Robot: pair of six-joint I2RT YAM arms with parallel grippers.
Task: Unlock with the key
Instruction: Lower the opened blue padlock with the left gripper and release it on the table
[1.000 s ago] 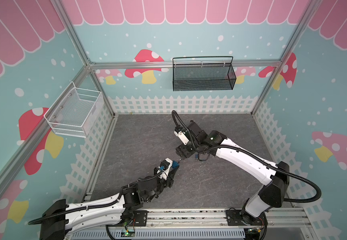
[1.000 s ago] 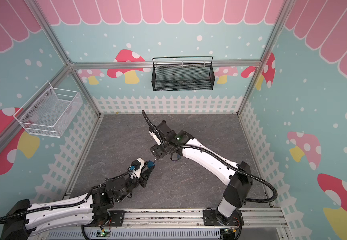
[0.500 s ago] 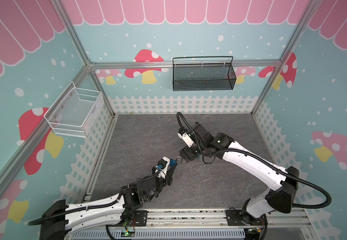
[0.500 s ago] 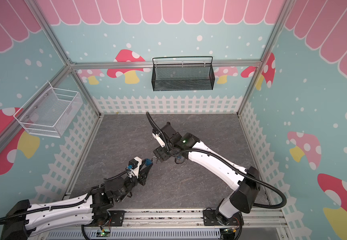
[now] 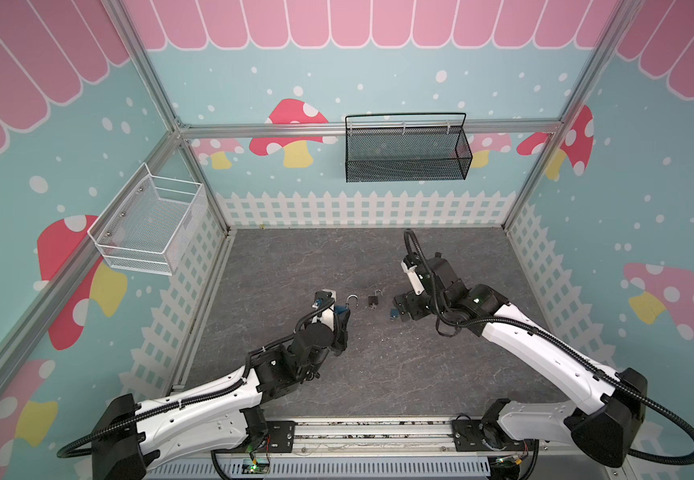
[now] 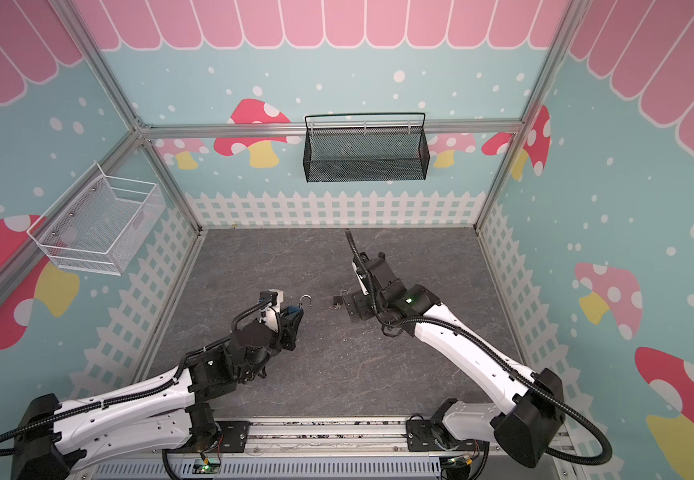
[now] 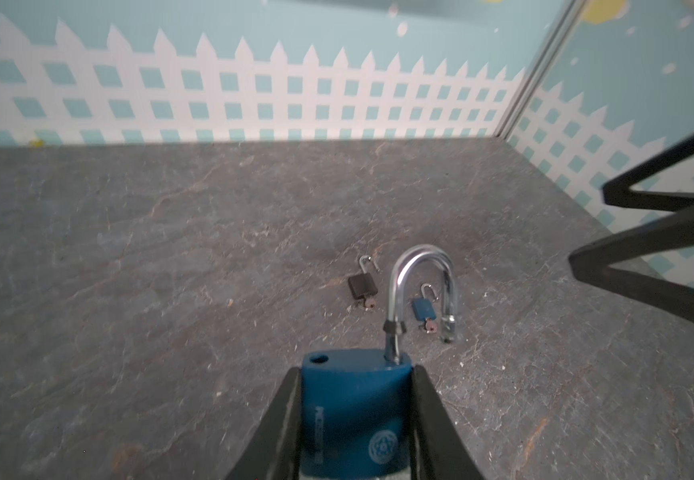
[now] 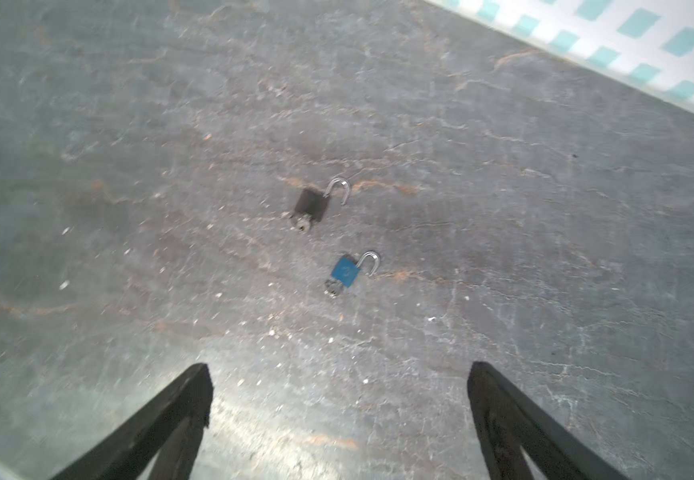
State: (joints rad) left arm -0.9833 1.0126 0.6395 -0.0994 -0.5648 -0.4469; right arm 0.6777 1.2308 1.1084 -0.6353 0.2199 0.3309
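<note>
Change: your right fingers [image 8: 170,415] have backed off towards the worktop's [image 5: 378,374] right edge, spread wide, empty;
Padlock: large blue padlock [image 7: 353,415] clamped in your left fingers [image 7: 283,415] near the worktop's centre, shackle [image 7: 420,257] sprung;
Meaning: unlock looks done; key unseen.

Floor [image 8: 129,124]: black padlock [image 8: 312,204], blue padlock [image 8: 347,272] (unlocked)
</note>
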